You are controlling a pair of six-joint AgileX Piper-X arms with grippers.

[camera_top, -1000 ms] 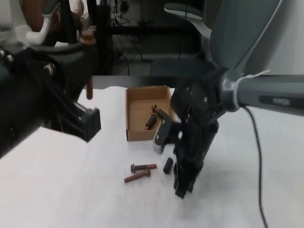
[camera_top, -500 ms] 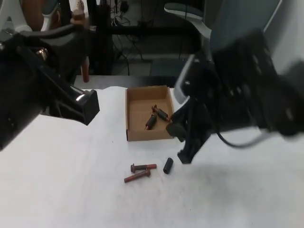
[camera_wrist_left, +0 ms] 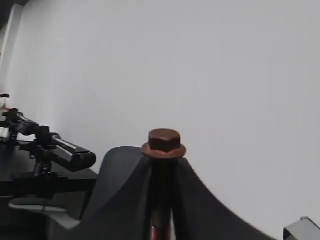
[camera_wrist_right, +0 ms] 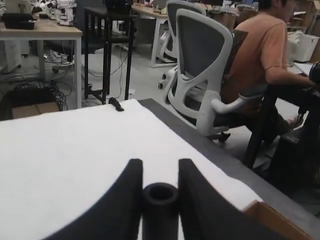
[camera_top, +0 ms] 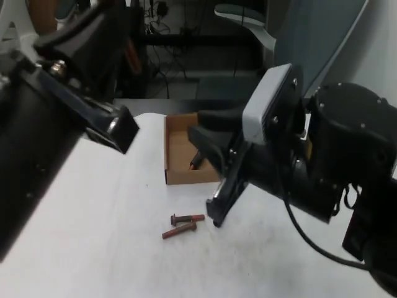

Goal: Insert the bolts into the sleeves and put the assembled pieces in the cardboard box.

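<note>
Here the left claw is pinching a bolt crosswise between its fingers. The hex head stands just above the fingertips and the shank runs down between them, with the whole claw raised and aimed at a blank wall. The right claw is pinching a sleeve the same way, open bore facing outward, over the worktop near the cardboard box. The coming move probably turns on bringing those two long axes into one line; how far apart they sit is hard to judge. Two more bolts lie on the worktop just in front of the box.
</note>
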